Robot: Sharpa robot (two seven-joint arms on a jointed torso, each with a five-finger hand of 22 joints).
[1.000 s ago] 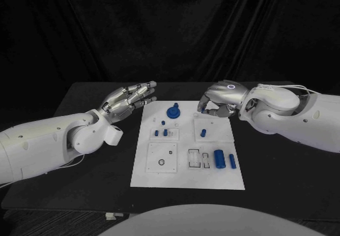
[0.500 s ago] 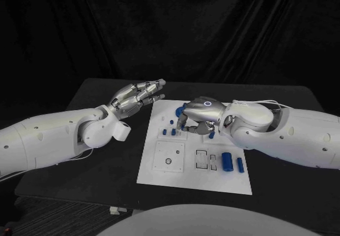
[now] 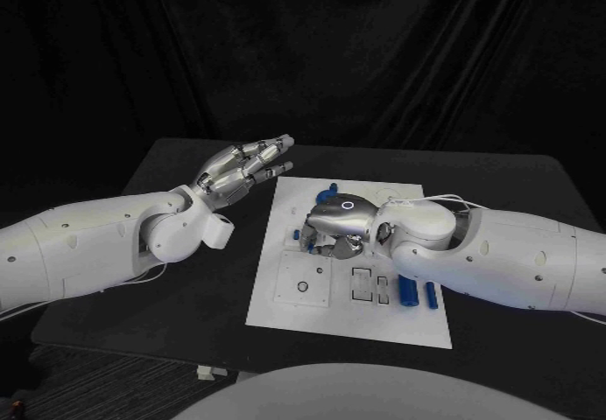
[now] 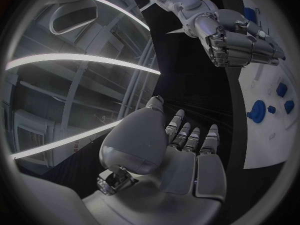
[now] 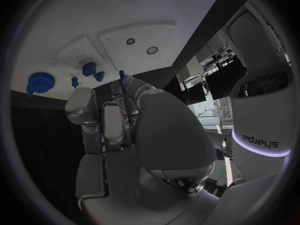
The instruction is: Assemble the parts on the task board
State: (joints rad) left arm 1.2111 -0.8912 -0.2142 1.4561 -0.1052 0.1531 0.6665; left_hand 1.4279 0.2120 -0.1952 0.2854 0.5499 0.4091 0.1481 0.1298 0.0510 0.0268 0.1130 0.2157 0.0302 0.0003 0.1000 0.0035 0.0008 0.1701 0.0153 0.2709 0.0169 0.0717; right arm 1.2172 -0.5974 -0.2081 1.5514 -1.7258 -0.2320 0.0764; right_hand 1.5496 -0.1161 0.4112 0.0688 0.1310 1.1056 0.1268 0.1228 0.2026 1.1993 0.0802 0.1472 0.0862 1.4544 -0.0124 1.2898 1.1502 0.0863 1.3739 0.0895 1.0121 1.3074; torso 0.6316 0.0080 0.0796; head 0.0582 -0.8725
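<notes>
1. We see the right hand (image 3: pixel 339 229) low over the board (image 3: pixel 316 315), fingers curled; whether it grips a part (image 3: pixel 408 291) we cannot tell.
2. The left hand (image 3: pixel 243 165) hovers open beside the board.
3. Next we judge it needs a careful seating.

Black curtain (image 3: pixel 379 70) behind black table (image 3: pixel 165 289)

White task board (image 3: pixel 331 312) lies flat on the table; small blue parts (image 3: pixel 417 292) sit along its right side.
</notes>
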